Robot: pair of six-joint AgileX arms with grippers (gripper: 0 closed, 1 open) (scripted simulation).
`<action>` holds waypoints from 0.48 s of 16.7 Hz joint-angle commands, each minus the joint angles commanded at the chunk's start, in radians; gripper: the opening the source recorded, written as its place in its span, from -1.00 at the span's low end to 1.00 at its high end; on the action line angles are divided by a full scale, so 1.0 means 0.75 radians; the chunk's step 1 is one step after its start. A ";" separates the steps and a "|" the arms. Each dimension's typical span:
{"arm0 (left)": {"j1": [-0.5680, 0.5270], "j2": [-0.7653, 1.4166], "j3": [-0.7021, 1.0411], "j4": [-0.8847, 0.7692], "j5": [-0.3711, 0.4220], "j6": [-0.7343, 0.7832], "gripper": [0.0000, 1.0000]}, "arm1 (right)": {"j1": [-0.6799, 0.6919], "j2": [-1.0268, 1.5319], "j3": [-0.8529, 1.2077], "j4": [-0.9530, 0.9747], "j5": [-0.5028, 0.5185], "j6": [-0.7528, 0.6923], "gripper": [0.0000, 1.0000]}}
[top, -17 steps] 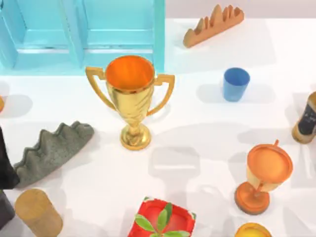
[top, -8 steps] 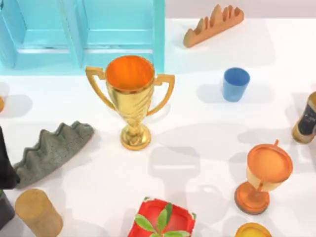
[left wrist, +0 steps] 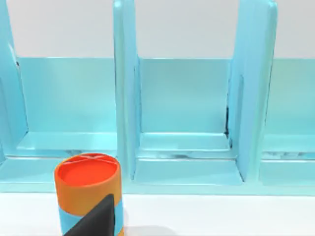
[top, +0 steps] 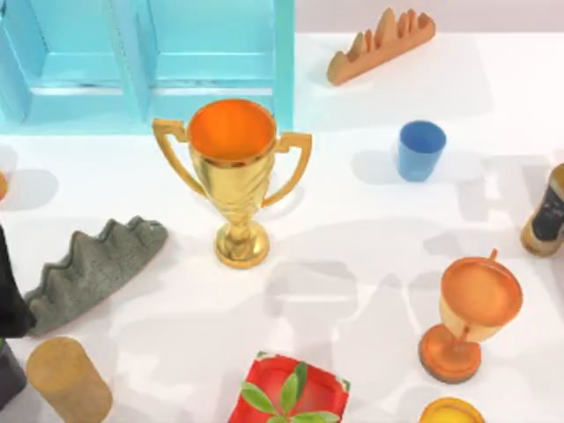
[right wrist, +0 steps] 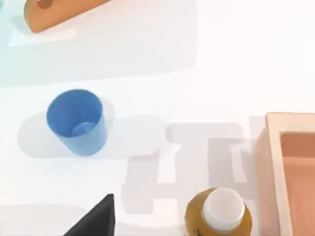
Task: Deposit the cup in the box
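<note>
Here the cup (top: 420,150) stands upright and open-mouthed on the white table (top: 352,264), well right of the gold trophy (top: 233,181), untouched. The right wrist view looks down into the cup (right wrist: 76,120), with a yellow white-capped bottle (right wrist: 219,214) near it and the wooden box (right wrist: 288,172) just beyond the bottle. An orange goblet (top: 467,317) stands nearer the camera than the cup. Behind the trophy is a turquoise shelf unit (top: 150,62). Whether either gripper's fingers are apart or together I cannot tell.
</note>
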 joint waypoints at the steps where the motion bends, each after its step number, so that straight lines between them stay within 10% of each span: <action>1: 0.000 0.000 0.000 0.000 0.000 0.000 1.00 | 0.021 0.164 0.131 -0.092 0.012 0.015 1.00; 8: 0.000 0.000 0.000 0.000 0.000 0.000 1.00 | 0.172 1.175 1.010 -0.698 0.074 0.162 1.00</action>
